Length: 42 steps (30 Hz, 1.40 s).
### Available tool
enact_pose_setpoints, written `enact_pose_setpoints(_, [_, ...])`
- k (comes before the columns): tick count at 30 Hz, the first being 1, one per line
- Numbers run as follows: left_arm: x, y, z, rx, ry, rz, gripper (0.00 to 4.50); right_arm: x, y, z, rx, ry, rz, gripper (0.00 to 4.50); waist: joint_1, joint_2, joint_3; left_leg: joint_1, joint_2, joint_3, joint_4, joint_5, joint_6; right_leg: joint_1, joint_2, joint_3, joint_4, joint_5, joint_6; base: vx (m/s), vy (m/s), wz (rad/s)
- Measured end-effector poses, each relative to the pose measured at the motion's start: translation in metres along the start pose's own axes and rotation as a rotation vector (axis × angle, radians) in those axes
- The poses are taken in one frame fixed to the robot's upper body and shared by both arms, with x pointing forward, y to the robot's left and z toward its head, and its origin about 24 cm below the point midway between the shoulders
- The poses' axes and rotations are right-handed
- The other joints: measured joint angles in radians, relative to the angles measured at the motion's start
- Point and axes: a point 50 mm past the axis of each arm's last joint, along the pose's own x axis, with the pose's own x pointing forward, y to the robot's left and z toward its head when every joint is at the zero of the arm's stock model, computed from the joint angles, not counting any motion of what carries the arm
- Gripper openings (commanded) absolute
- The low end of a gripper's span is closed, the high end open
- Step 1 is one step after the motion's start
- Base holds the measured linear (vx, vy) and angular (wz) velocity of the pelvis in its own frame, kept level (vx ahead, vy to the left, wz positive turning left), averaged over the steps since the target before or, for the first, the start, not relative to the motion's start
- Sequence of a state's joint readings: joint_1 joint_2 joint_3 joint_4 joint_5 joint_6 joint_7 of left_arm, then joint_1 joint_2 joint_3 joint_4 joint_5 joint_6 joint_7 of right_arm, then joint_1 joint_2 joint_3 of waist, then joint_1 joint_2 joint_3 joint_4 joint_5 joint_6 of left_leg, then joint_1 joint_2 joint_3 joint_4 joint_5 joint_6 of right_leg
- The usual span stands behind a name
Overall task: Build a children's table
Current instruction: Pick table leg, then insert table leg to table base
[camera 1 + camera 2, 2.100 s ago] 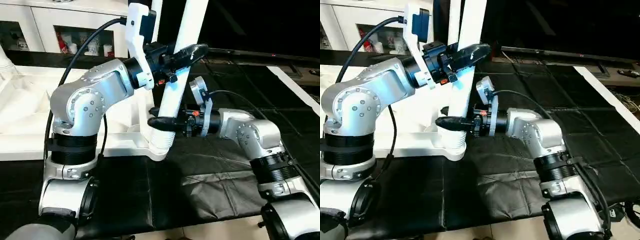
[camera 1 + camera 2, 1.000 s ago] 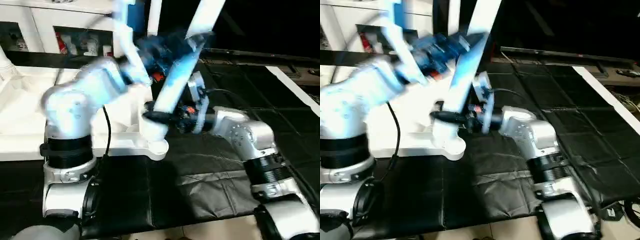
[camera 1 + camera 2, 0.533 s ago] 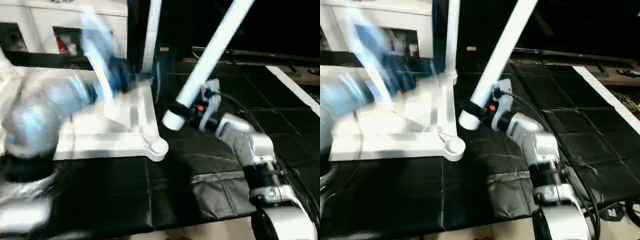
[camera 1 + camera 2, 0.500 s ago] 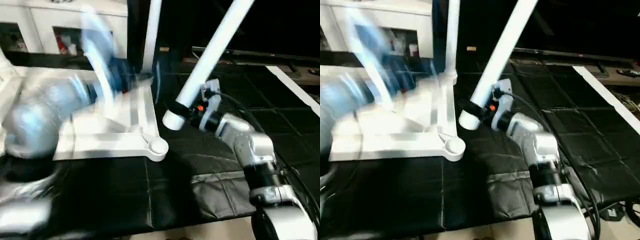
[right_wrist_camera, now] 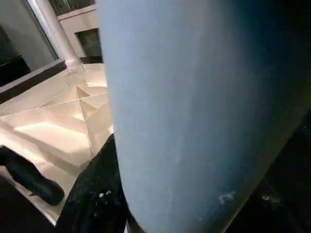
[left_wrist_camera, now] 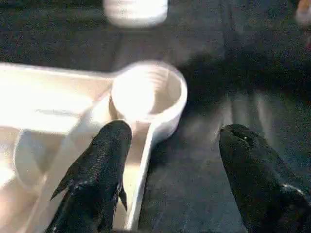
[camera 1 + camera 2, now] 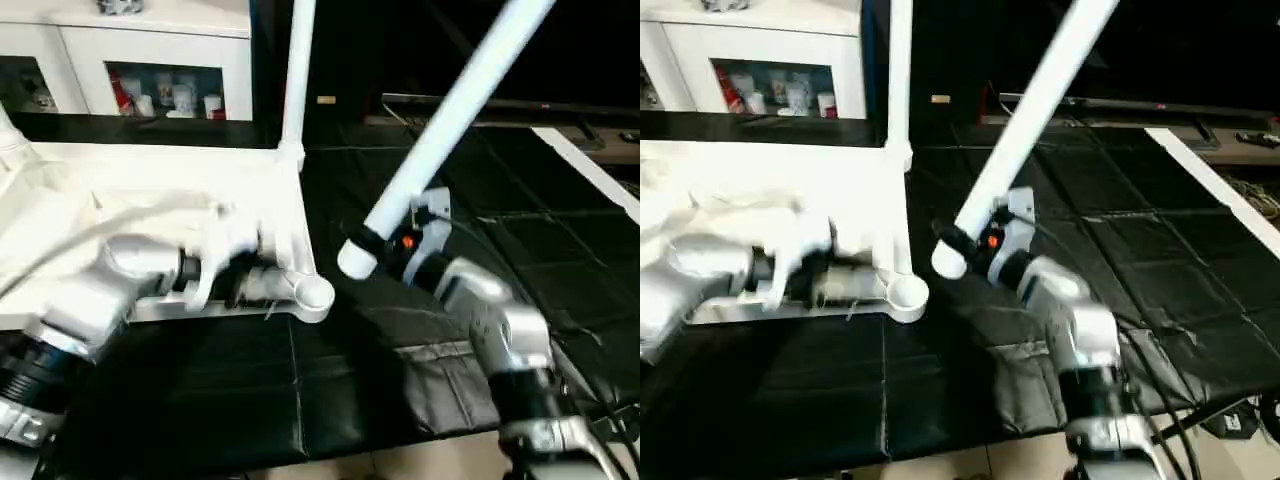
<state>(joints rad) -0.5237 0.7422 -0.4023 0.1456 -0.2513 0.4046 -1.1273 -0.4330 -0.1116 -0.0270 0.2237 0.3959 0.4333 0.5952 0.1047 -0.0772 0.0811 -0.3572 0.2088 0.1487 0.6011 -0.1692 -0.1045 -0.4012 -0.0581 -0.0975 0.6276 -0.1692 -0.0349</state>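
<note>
Black-covered counter (image 7: 330,400) under your work. Your right gripper (image 7: 372,243) clamps loose leg (image 7: 450,110), tilted toward 1 o'clock. Your left gripper (image 6: 170,160) spread wide, straddling tabletop (image 7: 150,190) empty corner socket (image 7: 313,293).

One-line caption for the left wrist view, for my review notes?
Left gripper, fingers open, hovers over the upturned table top's empty corner socket on the black mat.

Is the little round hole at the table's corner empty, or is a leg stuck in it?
Empty. The corner socket shows its open cup, and the leg hangs tilted beside it.
</note>
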Motion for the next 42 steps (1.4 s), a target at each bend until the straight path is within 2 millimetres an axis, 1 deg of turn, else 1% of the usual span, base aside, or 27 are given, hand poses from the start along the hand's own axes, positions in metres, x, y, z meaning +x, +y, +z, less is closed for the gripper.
enact_pose_setpoints(2, [-0.001,0.003,-0.009,0.022,0.035,-0.007,2.91,-0.001,0.005,-0.002,-0.014,0.007,0.02,1.93,-0.002,0.003,-0.001,0.002,0.0,0.0,0.0,0.0,0.0,0.001,0.0,0.0,0.0,0.0,0.0,0.0,0.0,0.0])
enact_pose_setpoints(4, [0.001,0.004,-0.013,0.045,0.058,-0.016,2.87,0.0,0.007,-0.004,-0.019,0.018,0.035,1.93,-0.003,0.004,-0.001,0.002,0.0,-0.001,0.0,0.0,0.0,0.001,0.0,0.0,0.0,0.0,0.0,0.0,0.0,0.0])
enact_pose_setpoints(7, [0.0,0.01,-0.013,0.072,0.075,-0.007,2.53,-0.002,0.009,-0.007,-0.025,0.023,0.044,1.93,-0.001,0.006,0.0,0.002,0.0,-0.001,0.0,0.0,0.0,0.002,0.0,0.0,0.0,0.0,0.0,0.0,0.0,0.0])
enact_pose_setpoints(10, [-0.002,0.018,-0.014,0.089,0.094,0.004,2.42,-0.002,0.013,-0.007,-0.044,0.028,0.064,1.93,-0.003,0.008,-0.001,0.002,0.0,-0.001,-0.001,0.0,0.0,0.002,0.0,0.0,0.0,0.0,0.0,0.0,0.0,0.0])
enact_pose_setpoints(11, [-0.002,0.019,-0.015,0.096,0.097,0.002,2.17,-0.001,0.014,-0.007,-0.048,0.03,0.072,1.93,-0.003,0.009,-0.001,0.002,0.0,-0.001,-0.001,0.0,0.0,0.002,0.0,0.0,0.0,0.0,0.0,0.0,0.0,0.0])
enact_pose_setpoints(14, [-0.001,0.022,-0.02,0.096,0.109,-0.008,2.05,-0.002,0.015,-0.009,-0.056,0.04,0.084,1.93,-0.003,0.011,-0.002,0.002,0.0,-0.001,-0.001,0.0,0.0,0.001,0.0,0.0,0.0,0.0,0.0,0.0,0.0,0.0])
enact_pose_setpoints(18, [-0.002,0.026,-0.022,0.103,0.109,-0.019,1.66,-0.005,0.013,-0.012,-0.054,0.051,0.081,1.93,-0.001,0.012,-0.002,0.002,0.0,-0.001,-0.001,0.0,0.0,0.002,0.0,0.0,-0.001,0.0,0.0,0.0,0.0,0.0])
enact_pose_setpoints(20, [-0.001,0.027,-0.022,0.104,0.104,-0.026,1.65,-0.006,0.014,-0.013,-0.053,0.053,0.082,1.93,-0.001,0.012,-0.002,0.002,0.0,-0.001,-0.002,0.0,0.0,0.001,0.0,0.0,-0.001,0.0,0.0,0.0,0.0,0.0])
enact_pose_setpoints(22, [-0.002,0.028,-0.024,0.106,0.113,-0.028,1.31,-0.007,0.015,-0.014,-0.062,0.058,0.092,1.93,-0.002,0.013,-0.001,0.002,0.0,-0.001,-0.002,0.0,0.0,0.001,0.0,0.0,-0.001,0.0,0.0,0.0,0.0,0.0])
enact_pose_setpoints(24, [-0.002,0.03,-0.024,0.107,0.119,-0.035,1.22,-0.007,0.017,-0.014,-0.087,0.072,0.102,1.93,-0.002,0.013,-0.001,0.002,0.0,-0.001,-0.002,0.0,0.0,0.001,0.0,0.0,-0.001,0.0,0.0,0.0,0.0,0.0])
enact_pose_setpoints(27, [-0.001,0.03,-0.025,0.11,0.12,-0.047,0.85,-0.006,0.019,-0.015,-0.096,0.078,0.113,1.93,-0.001,0.013,-0.002,0.002,0.0,-0.001,-0.002,0.0,0.0,0.001,0.0,0.0,-0.001,0.0,0.0,0.0,0.0,0.0])
enact_pose_setpoints(29, [-0.001,0.03,-0.026,0.11,0.12,-0.056,0.74,-0.006,0.019,-0.014,-0.104,0.072,0.109,1.93,0.0,0.013,-0.002,0.002,0.0,-0.001,-0.002,0.0,0.0,0.002,0.0,0.0,-0.001,0.0,0.0,0.0,0.0,0.0])
enact_pose_setpoints(32, [-0.001,0.03,-0.027,0.108,0.117,-0.064,0.44,-0.004,0.02,-0.011,-0.128,0.029,0.095,1.93,0.001,0.013,-0.002,0.003,0.0,-0.001,-0.002,0.0,0.0,0.001,0.0,0.0,-0.001,0.0,0.0,0.0,0.0,0.0])
enact_pose_setpoints(33, [0.0,0.03,-0.028,0.105,0.116,-0.068,0.44,-0.003,0.021,-0.01,-0.133,0.016,0.087,1.93,0.001,0.013,-0.002,0.003,0.0,-0.001,-0.002,0.0,0.0,0.001,0.0,0.0,-0.001,0.0,0.0,0.0,0.0,0.0])
enact_pose_setpoints(37, [0.001,0.03,-0.027,0.104,0.111,-0.073,0.09,-0.001,0.023,-0.006,-0.138,0.005,0.019,1.93,0.004,0.013,-0.002,0.003,0.0,-0.001,-0.002,0.0,0.0,0.001,0.0,0.0,-0.001,0.0,0.0,0.0,0.0,0.0])
enact_pose_setpoints(39, [0.001,0.03,-0.028,0.098,0.108,-0.076,0.0,-0.002,0.023,-0.004,-0.135,0.016,0.011,1.93,0.004,0.013,-0.002,0.003,0.0,-0.001,-0.002,0.0,0.0,0.002,0.0,0.001,-0.001,0.0,0.0,0.0,0.0,0.0])
enact_pose_setpoints(42, [0.001,0.03,-0.029,0.096,0.104,-0.077,0.0,-0.005,0.021,-0.004,-0.127,0.04,0.002,1.93,0.004,0.013,-0.002,0.003,0.0,-0.001,-0.003,0.0,0.0,0.002,0.0,0.001,-0.001,0.0,0.0,0.0,0.0,0.0])
